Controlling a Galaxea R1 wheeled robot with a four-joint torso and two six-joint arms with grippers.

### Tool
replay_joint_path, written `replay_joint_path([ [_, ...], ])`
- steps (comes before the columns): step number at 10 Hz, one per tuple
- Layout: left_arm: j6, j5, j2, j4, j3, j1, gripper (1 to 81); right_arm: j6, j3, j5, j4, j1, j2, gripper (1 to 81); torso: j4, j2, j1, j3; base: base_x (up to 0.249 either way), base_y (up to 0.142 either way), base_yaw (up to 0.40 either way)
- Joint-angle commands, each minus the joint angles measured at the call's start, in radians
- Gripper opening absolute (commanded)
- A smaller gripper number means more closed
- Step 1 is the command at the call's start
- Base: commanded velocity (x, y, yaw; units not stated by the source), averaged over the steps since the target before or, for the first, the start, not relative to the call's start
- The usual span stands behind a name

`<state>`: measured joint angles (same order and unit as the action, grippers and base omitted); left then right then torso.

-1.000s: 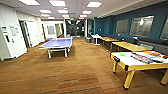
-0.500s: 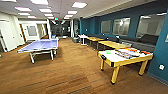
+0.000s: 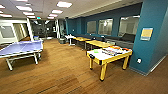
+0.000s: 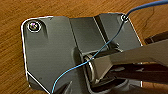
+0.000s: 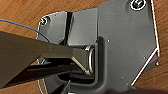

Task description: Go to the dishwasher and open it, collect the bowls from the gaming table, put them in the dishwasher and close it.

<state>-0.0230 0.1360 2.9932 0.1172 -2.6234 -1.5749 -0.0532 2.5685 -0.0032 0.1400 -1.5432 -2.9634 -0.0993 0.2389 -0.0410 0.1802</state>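
In the head view a low table with a white top and yellow legs (image 3: 100, 57) stands at the right, close to a blue wall; it appears to be the gaming table. Near its far left corner lies a small bright-green thing, apparently a bowl (image 3: 96, 51). Flat coloured items (image 3: 113, 50) cover the table's right half. The dishwasher is out of view. Both wrist views look down on brown wood floor past the robot's own dark plate.
A blue ping-pong table (image 3: 21, 47) stands at the left. Yellow wooden tables (image 3: 98, 43) line the blue wall with windows further back. A blue wall corner (image 3: 150, 37) juts out at the right. Wood floor (image 3: 62, 72) stretches between the tables.
The whole head view has shifted: the camera has turned right, so the white-topped table and the ping-pong table sit further left, and the white-topped table looks smaller.
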Motion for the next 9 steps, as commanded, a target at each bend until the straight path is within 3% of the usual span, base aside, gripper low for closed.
replay_joint_path([
  [1, 0.006, -0.041, -0.003, 0.013, 0.005, 0.048, 81.1, -0.002, -0.007, -0.050, 0.001, 0.057, -0.004, 81.1, 0.000, 0.000, 0.000, 0.000, 0.000, 0.000, -0.400],
  [5, 0.006, -0.041, -0.005, 0.013, 0.005, 0.048, 81.1, 0.000, -0.005, -0.052, 0.006, 0.062, -0.008, 81.1, 0.000, 0.000, 0.000, 0.000, 0.000, 0.000, -0.354],
  [9, 0.008, -0.039, -0.003, 0.013, 0.009, 0.043, 81.1, 0.001, -0.005, -0.052, 0.009, 0.059, -0.010, 81.1, 0.000, 0.000, 0.000, 0.000, 0.000, -0.016, 0.000],
])
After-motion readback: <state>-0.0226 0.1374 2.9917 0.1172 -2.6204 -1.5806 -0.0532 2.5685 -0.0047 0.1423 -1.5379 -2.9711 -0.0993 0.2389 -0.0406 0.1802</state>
